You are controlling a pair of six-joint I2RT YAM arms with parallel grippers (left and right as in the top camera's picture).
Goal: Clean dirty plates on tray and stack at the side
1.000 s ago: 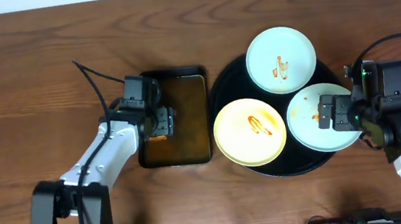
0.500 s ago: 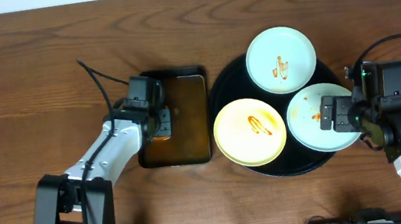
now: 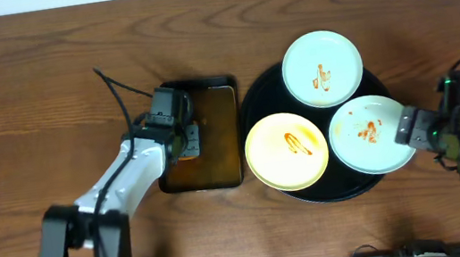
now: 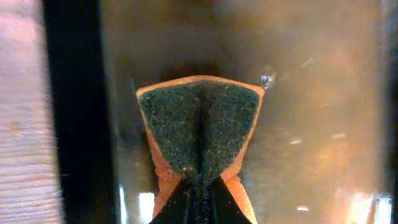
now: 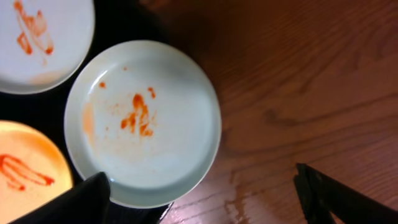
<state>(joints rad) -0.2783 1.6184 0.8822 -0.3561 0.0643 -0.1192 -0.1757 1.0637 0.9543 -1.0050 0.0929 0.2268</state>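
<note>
The round black tray (image 3: 255, 98) sits right of the table's middle and carries all three plates. A mint plate (image 3: 322, 69) lies at the tray's 12 o'clock, the cream-yellow plate (image 3: 287, 150) at 8 o'clock, and a second mint plate (image 3: 371, 134) at 4 o'clock. This last one passes a little over the rim onto the wood tabletop (image 3: 43, 83). Each plate has orange-brown smears.

The right gripper (image 3: 410, 128) is at the 3 o'clock edge of the second mint plate. Its fingers are wide apart, one above the plate's edge and one above the wood. Whether a finger touches the plate, I cannot tell.

At the tray's 9 o'clock lies a dark rectangular pan (image 3: 215, 149). Inside it the left gripper (image 4: 200, 186) is pinched tight on a sponge (image 4: 199, 140), green on orange, which folds between the fingers.
</note>
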